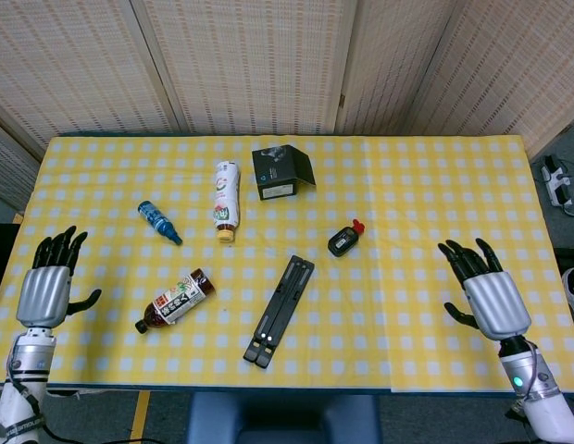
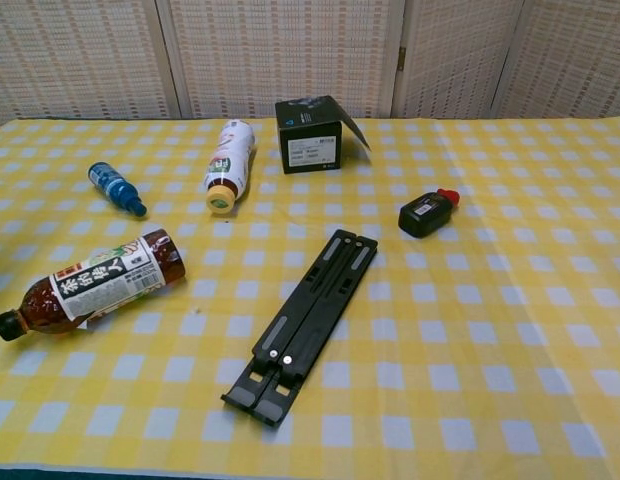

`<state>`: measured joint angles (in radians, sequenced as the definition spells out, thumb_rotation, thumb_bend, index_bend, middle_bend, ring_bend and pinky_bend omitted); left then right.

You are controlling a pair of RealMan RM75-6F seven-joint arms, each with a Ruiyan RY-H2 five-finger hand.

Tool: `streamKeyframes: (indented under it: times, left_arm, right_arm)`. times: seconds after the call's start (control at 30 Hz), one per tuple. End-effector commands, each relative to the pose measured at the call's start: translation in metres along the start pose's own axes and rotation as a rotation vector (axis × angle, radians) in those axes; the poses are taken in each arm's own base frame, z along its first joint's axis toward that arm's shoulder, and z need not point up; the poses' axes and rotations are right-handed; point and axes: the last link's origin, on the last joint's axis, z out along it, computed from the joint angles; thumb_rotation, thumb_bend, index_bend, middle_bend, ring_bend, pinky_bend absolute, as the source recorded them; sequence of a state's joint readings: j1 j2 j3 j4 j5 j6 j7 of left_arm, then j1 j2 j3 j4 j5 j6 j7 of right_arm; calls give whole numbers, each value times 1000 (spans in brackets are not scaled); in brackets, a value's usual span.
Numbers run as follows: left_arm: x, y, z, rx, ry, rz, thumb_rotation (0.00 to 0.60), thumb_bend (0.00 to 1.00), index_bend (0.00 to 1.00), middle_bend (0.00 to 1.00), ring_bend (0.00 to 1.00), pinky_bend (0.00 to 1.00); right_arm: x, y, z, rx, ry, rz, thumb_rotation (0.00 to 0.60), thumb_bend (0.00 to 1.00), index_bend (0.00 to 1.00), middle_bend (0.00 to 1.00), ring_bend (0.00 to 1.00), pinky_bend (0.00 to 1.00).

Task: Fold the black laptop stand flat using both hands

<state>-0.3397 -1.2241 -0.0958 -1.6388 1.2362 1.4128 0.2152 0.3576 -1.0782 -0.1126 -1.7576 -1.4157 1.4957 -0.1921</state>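
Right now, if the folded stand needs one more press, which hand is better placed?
Neither clearly. The laptop stand lies flat mid-table; the left hand and right hand are open at opposite table edges. The brown tea bottle lies in the left's path, so slightly favour the right.
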Motion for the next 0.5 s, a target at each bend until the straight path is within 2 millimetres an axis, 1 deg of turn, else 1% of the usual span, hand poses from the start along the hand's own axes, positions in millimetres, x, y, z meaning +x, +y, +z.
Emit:
streamKeyframes:
  times: [0.03, 0.1, 0.27, 0.4, 0.5]
  left_arm:
    - [1, -11, -28, 34, 8, -4, 600, 254, 42, 0, 0, 0]
    - [2, -14, -39, 37, 18, -7, 600, 254, 43, 0, 0, 0]
    - [3, -15, -61, 13, 37, -17, 600, 254, 44, 0, 0, 0]
    - [2, -12, -72, -9, 31, -11, 600, 254, 52, 0, 0, 0]
    - [0, -10, -73, -19, 32, -17, 600, 253, 52, 0, 0, 0]
  right_arm:
    - [-5, 27, -29, -98, 20, 21, 600, 255, 26, 85, 138, 45]
    - [-7, 35, -41, -135, 26, 44, 600, 255, 25, 83, 133, 45]
    - [-9, 44, -62, -173, 42, 94, 600, 255, 22, 82, 126, 45]
    - [-10, 44, -69, -162, 32, 128, 600, 254, 22, 81, 123, 45]
    - [-11, 43, -69, -149, 21, 139, 600, 254, 21, 74, 111, 44]
